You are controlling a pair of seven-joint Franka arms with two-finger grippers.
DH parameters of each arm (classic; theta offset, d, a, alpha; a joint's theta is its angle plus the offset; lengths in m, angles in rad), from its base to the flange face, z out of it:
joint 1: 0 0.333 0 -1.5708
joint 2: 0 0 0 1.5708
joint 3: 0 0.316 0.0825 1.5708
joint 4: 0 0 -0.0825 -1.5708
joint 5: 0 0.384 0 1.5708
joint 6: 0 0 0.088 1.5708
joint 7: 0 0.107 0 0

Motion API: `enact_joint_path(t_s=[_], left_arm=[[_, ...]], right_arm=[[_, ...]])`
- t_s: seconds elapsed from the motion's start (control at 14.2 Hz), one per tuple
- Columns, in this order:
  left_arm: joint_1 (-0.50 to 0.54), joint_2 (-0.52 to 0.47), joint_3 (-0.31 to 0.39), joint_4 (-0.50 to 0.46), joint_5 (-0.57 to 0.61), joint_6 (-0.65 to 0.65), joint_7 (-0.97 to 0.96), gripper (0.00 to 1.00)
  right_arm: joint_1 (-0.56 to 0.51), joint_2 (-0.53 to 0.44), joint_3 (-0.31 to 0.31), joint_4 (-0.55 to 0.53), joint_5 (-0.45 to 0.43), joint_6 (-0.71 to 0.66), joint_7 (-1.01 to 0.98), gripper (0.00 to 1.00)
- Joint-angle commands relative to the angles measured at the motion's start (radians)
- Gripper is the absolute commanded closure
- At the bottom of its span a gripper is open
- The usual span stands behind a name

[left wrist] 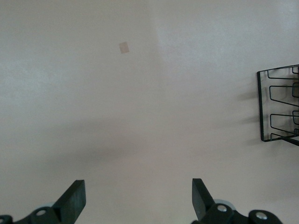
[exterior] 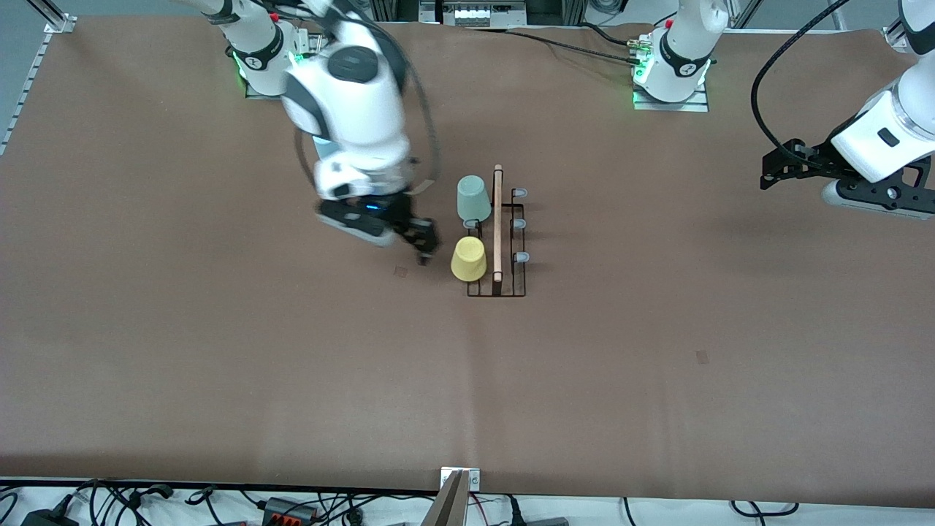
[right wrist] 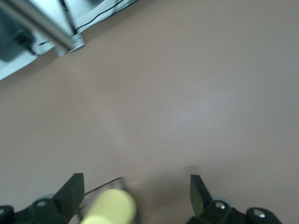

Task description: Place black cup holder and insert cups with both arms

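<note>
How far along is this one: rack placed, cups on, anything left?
Done: the thin black wire cup holder with wooden handle stands mid-table, with the pale mint green plastic cup and yellow plastic cup on its pegs. In hand: nothing; the right gripper is open beside the yellow cup, and the left gripper waits open over bare table. Left: three pegs toward the left arm's end are bare; a light blue cup is partly visible behind the right arm.

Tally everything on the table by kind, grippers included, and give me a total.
Cups: 3, a mint green cup and a yellow cup, both on pegs of the rack, and a light blue cup partly hidden behind the right arm
Black cup holder: 1
Grippers: 2, the left gripper and right gripper, both open
Total: 6
</note>
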Motion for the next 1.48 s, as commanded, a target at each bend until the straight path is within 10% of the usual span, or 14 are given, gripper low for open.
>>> enact_joint_path(t_s=[0.0,0.28,0.63,1.05,1.41], left_arm=[[-0.004,0.000,0.001,0.018,0.010,-0.020,-0.006,0.00],[-0.006,0.000,0.001,0.018,0.010,-0.020,-0.006,0.00],[-0.006,0.000,0.001,0.018,0.010,-0.020,-0.006,0.00],[-0.004,0.000,0.001,0.018,0.010,-0.020,-0.006,0.00],[-0.004,0.000,0.001,0.018,0.010,-0.020,-0.006,0.00]], right_arm=[[-0.121,-0.178,0.025,-0.079,0.147,-0.191,-0.304,0.00],[-0.345,-0.272,-0.004,0.005,0.296,-0.495,-0.806,0.00],[-0.455,-0.254,-0.261,0.229,0.298,-0.734,-1.212,0.00],[-0.529,-0.216,-0.269,0.257,0.301,-0.815,-1.207,0.00],[-0.600,-0.142,-0.136,0.337,0.295,-0.766,-1.226,0.00]])
